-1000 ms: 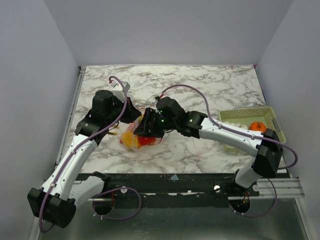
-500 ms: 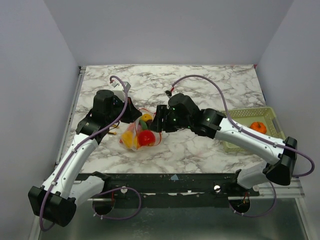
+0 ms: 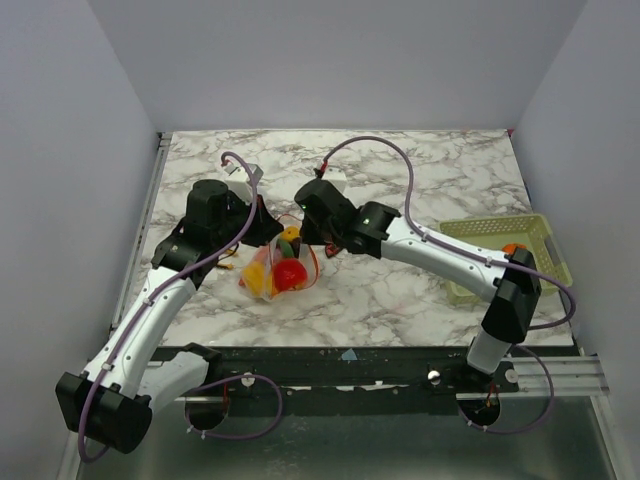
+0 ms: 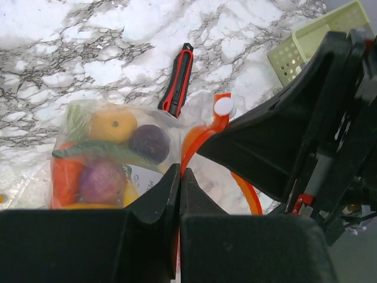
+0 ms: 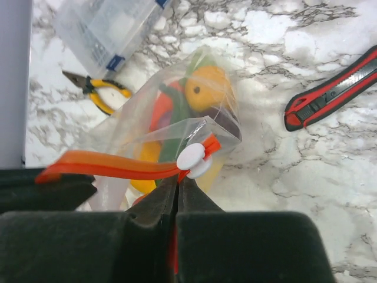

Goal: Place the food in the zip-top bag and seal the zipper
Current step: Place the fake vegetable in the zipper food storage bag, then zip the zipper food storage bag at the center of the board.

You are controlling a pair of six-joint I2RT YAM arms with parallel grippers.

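Clear floppy zip-top bag (image 5: 112, 138) of glossy food (image 5: 206, 88), thin orange-red zipper (image 5: 112, 166) clamped in left gripper (image 4: 179, 172) and right gripper (image 5: 177, 187).

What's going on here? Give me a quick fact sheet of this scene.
zip-top bag: clear plastic, filled
food: toy fruits and vegetables, inside the bag
zipper: orange-red strip with white slider
left gripper: shut on the zipper
right gripper: shut on the zipper, by the slider
nearby: red-and-black utility knife, pliers, basket
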